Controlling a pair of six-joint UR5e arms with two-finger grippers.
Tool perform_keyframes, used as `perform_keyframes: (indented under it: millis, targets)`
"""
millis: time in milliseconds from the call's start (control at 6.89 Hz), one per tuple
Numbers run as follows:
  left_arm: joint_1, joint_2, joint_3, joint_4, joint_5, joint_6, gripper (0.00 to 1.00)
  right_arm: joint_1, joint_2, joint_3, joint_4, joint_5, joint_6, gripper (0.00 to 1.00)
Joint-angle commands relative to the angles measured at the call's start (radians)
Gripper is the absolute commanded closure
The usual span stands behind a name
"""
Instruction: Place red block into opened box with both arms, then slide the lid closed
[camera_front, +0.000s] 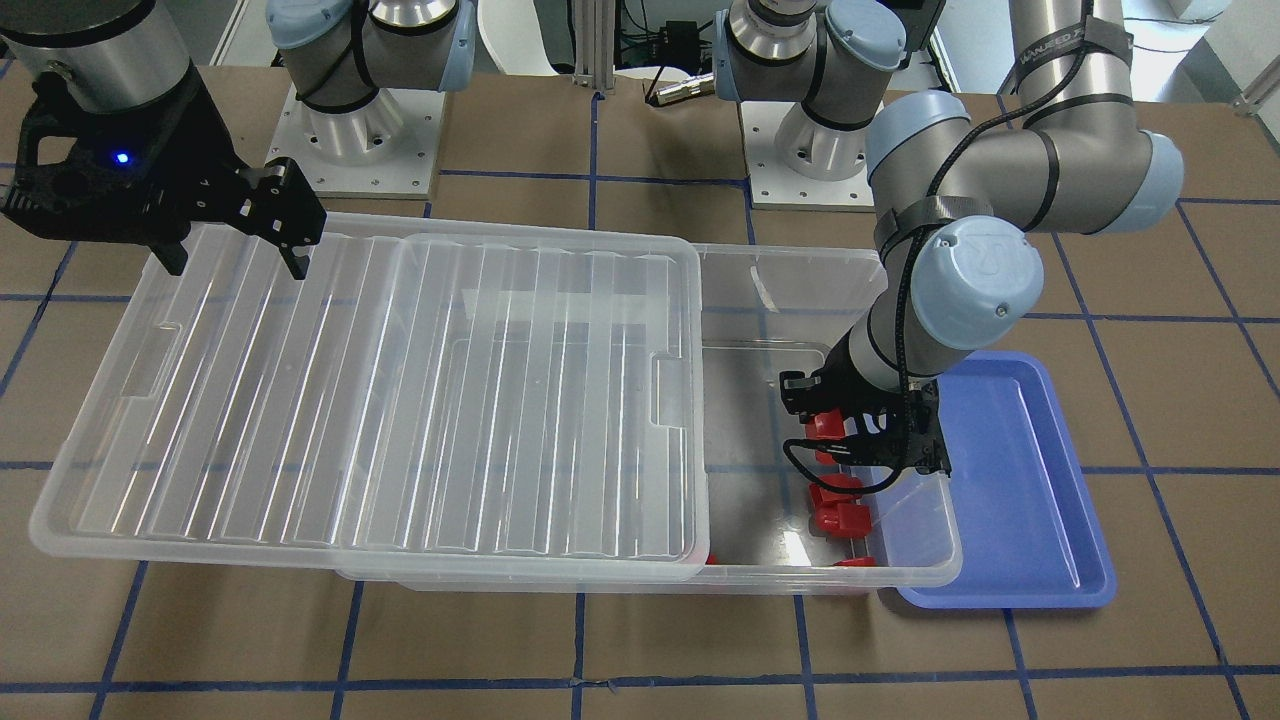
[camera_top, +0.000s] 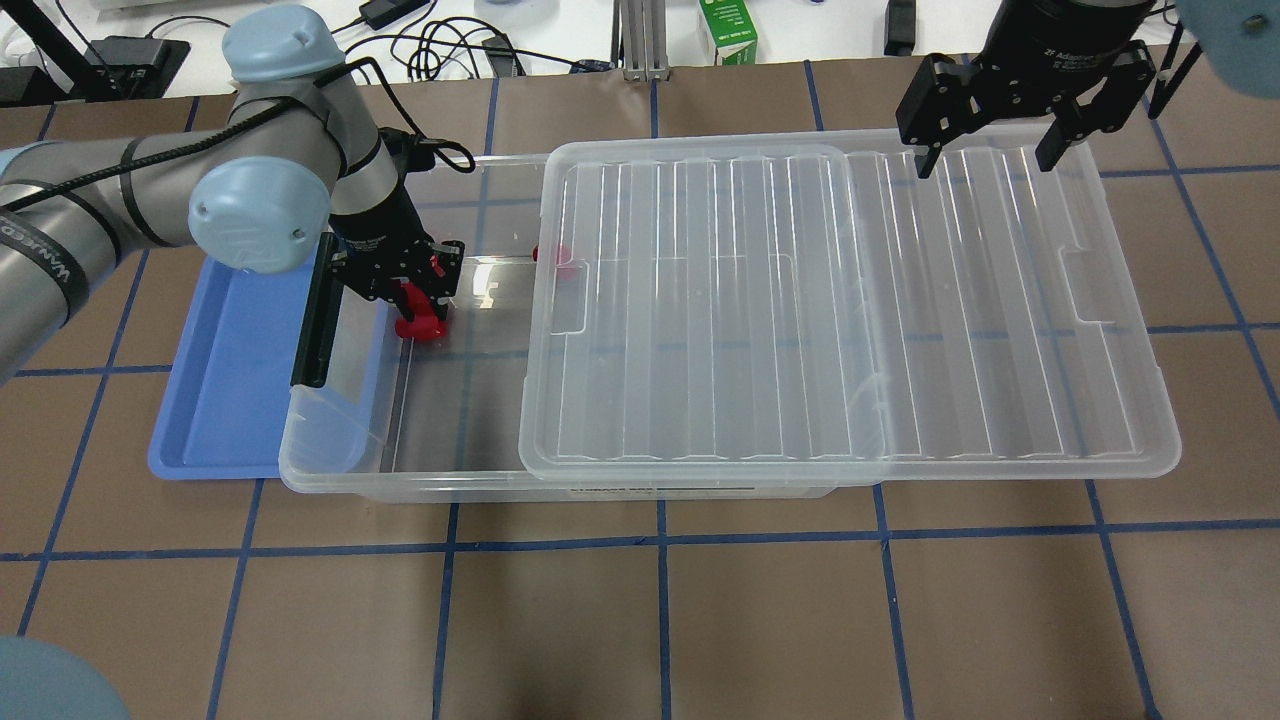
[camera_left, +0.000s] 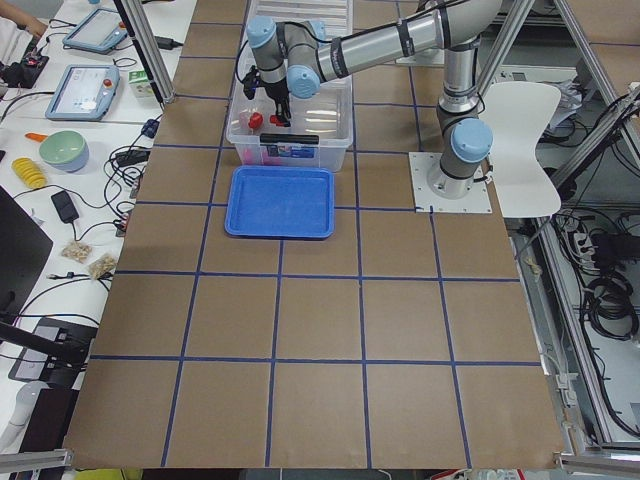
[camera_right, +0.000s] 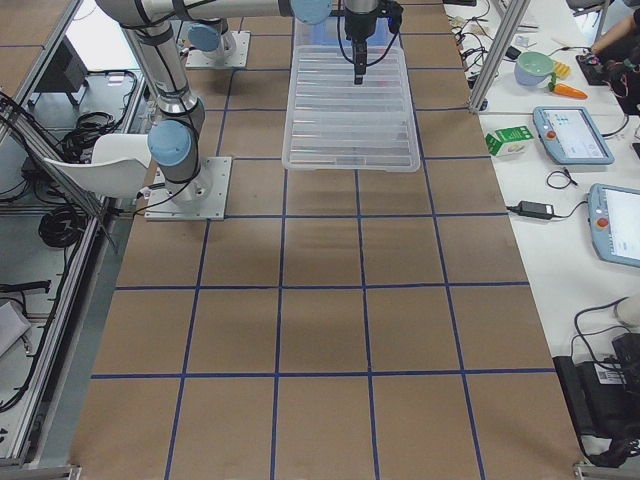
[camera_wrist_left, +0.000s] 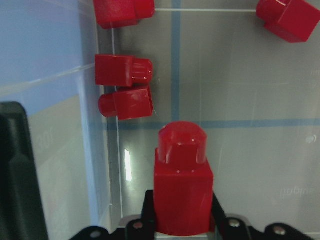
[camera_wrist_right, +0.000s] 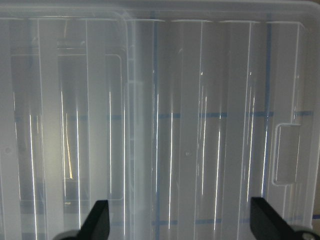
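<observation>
My left gripper (camera_top: 405, 290) is shut on a red block (camera_wrist_left: 182, 195), stub pointing away from the wrist. It hangs inside the open end of the see-through box (camera_top: 400, 490), close to the short wall with the black bar (camera_top: 315, 310). Several more red blocks (camera_wrist_left: 122, 70) lie on the box floor by that wall, and one (camera_top: 555, 255) sits at the lid's edge. The ribbed lid (camera_top: 850, 310) covers most of the box and overhangs its far end. My right gripper (camera_top: 990, 150) is open above the lid's back edge, and its fingertips (camera_wrist_right: 100, 220) frame the ribs.
A shallow blue tray (camera_top: 230, 390) lies against the box's open end, under my left arm. Both arm bases (camera_front: 360, 140) stand behind the box. Brown table with blue grid lines stretches in front of the box. Cables and a green carton (camera_top: 728, 30) are beyond the table's far edge.
</observation>
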Motion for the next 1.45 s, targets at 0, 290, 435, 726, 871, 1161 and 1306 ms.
perform_keyframes:
  millis: [0,290,435,726,871,1161,1306]
  targets:
    - [0.000,-0.038,-0.036,0.038,-0.055,0.001,1.00,0.000,-0.002,0.005,0.001,0.002,-0.002,0.00]
    - [-0.002,-0.085,-0.036,0.058,-0.062,0.004,1.00,0.000,-0.001,0.005,0.000,0.010,-0.004,0.00]
    - [-0.002,-0.102,-0.036,0.061,-0.060,0.004,1.00,0.000,0.001,0.005,-0.002,0.012,-0.004,0.00]
    - [-0.002,-0.136,-0.036,0.088,-0.060,0.004,1.00,-0.003,0.002,-0.002,-0.001,-0.001,-0.021,0.00]
    - [-0.002,-0.144,-0.038,0.088,-0.060,0.006,1.00,-0.003,0.002,-0.002,0.001,0.002,-0.021,0.00]
    - [-0.002,-0.164,-0.036,0.090,-0.059,0.006,1.00,-0.009,0.007,-0.006,0.001,0.015,-0.019,0.00]
    - [-0.002,-0.167,-0.036,0.095,-0.060,0.006,0.96,-0.009,0.007,-0.006,-0.002,0.015,-0.018,0.00]
